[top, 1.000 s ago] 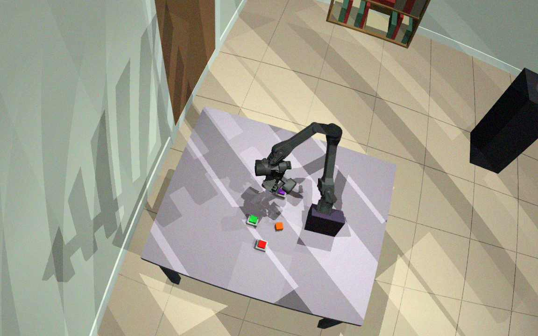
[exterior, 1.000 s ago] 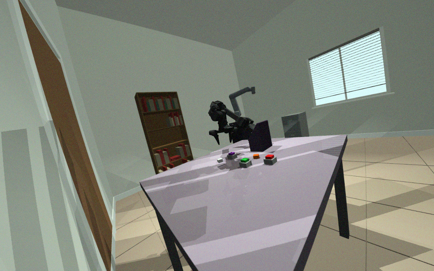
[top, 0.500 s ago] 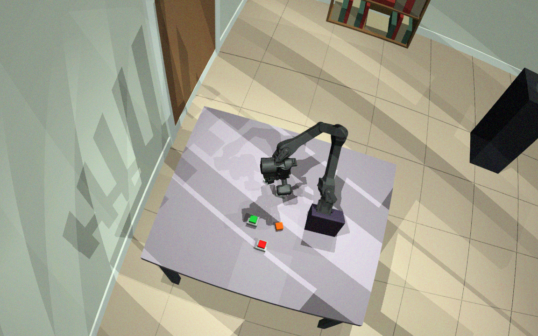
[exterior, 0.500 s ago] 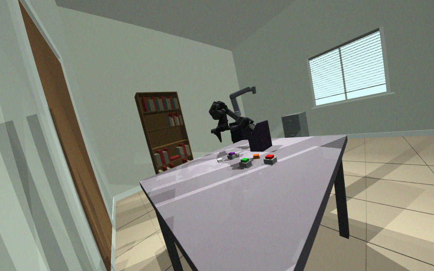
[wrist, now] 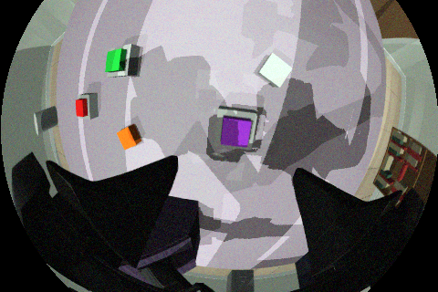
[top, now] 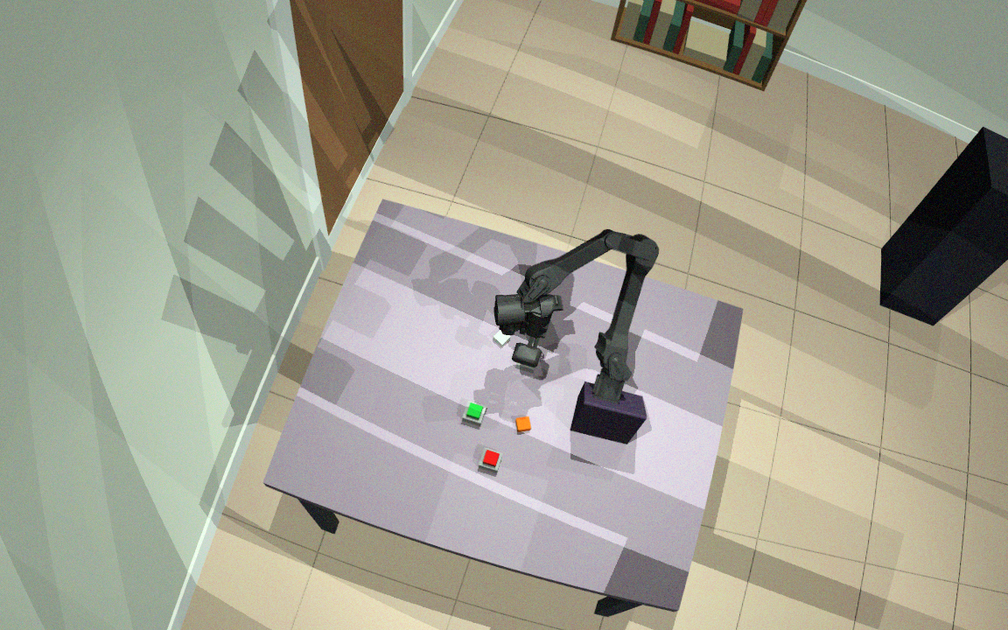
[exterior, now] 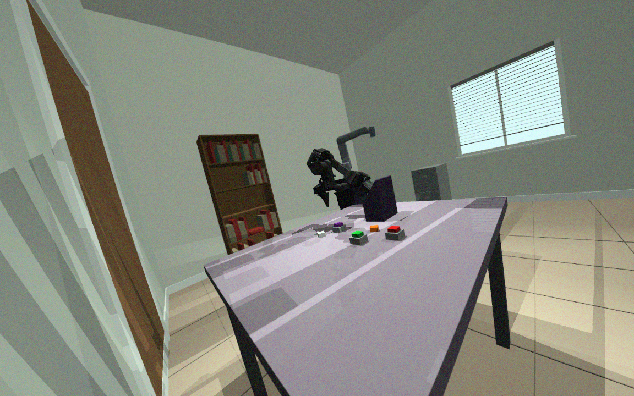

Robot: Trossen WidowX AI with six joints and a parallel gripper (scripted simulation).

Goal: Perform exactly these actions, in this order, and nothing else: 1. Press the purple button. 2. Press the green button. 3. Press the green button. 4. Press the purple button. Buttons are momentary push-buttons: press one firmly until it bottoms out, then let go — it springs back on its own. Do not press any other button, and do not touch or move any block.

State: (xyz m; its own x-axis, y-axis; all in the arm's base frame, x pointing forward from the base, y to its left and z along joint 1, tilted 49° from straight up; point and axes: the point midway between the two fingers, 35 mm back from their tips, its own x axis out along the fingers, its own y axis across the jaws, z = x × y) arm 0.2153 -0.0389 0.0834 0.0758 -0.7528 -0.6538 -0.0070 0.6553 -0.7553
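Observation:
My gripper (wrist: pixel 238 170) is open and empty, with its two black fingers wide apart in the wrist view. It hangs above the table over the purple button's area. The purple button (exterior: pixel 338 224) (wrist: pixel 236 130) sits on a grey base and appears just beyond and between the fingertips in the wrist view. In the top view it is hidden under the arm. The green button (top: pixel 473 410) (exterior: pixel 357 234) (wrist: pixel 115 60) stands raised on its base, well to the side of the gripper. No finger touches either button.
A red button (top: pixel 490 458) (exterior: pixel 393 229) (wrist: pixel 81 108) stands past the green one. An orange block (top: pixel 522 423) (exterior: pixel 373 228) (wrist: pixel 129 137) lies between the red button and the arm base. A white block (top: pixel 501 338) (exterior: pixel 321 234) (wrist: pixel 276 69) lies near the purple button.

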